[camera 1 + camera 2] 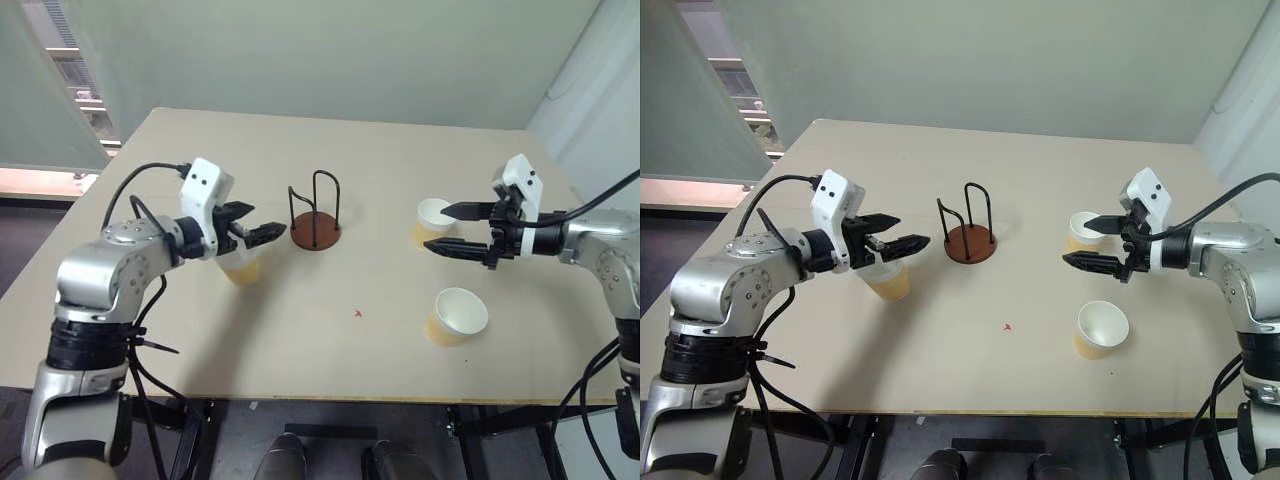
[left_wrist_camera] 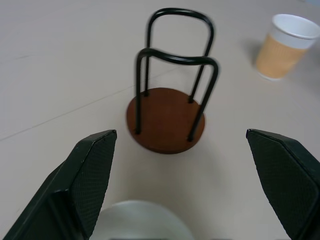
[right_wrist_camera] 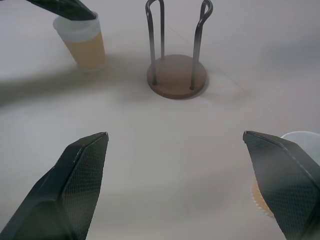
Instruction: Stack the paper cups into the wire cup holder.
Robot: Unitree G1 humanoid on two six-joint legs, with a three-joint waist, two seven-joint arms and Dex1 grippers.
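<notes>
Both grippers stand with jaws spread wide and hold nothing. In the left eye view, the left gripper hangs over a paper cup standing upright toward the tabletop's left side, its fingers above the cup's rim; contact cannot be confirmed. The wire cup holder stands near the middle of the tabletop, just beside that cup, and contains no cup. The right gripper is level with a second cup toward the right edge, its fingers above and in front of the cup; whether they touch it cannot be told. A third cup stands upright nearer the front edge, toward the front right corner, apart from both grippers.

In the right eye view, the same layout holds: holder between the two arms, one cup under each gripper, one cup loose near the front.

In the left wrist view, the two black fingers stand wide apart with the holder's reddish-brown base and two black wire loops between them and beyond; a white rim shows between the fingers.

In the right wrist view, the fingers are equally wide apart. The holder is ahead, upright; one cup sits partly behind the finger on one side.
</notes>
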